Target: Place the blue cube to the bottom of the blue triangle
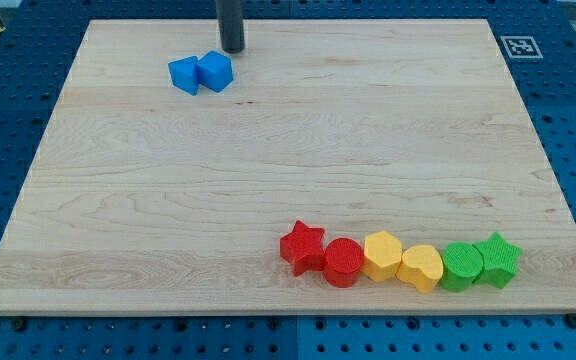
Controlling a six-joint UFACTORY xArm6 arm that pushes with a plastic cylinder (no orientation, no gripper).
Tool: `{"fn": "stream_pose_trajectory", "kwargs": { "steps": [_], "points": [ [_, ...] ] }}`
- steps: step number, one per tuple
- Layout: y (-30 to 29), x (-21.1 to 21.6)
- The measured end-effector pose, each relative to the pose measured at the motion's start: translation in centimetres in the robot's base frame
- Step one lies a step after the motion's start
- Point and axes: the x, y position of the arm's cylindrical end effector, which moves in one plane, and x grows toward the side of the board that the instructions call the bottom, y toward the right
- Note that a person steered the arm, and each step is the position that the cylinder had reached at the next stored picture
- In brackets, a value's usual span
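The blue cube (215, 71) sits near the view's top left on the wooden board (268, 170). The blue triangle (183, 75) lies right against the cube's left side, touching it. My tip (232, 49) is at the end of the dark rod, just above and slightly right of the blue cube, a small gap away from it.
A row of blocks lies along the view's bottom right: red star (302, 247), red cylinder (344, 262), yellow hexagon (382, 255), yellow heart (421, 267), green cylinder (461, 265), green star (497, 259). A blue pegboard surrounds the board.
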Motion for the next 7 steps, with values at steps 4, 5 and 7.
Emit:
{"fn": "stream_pose_trajectory", "kwargs": {
  "steps": [4,5,7],
  "points": [
    [2.2,16.4],
    [1.2,15.4],
    [0.1,10.0]
  ]
}}
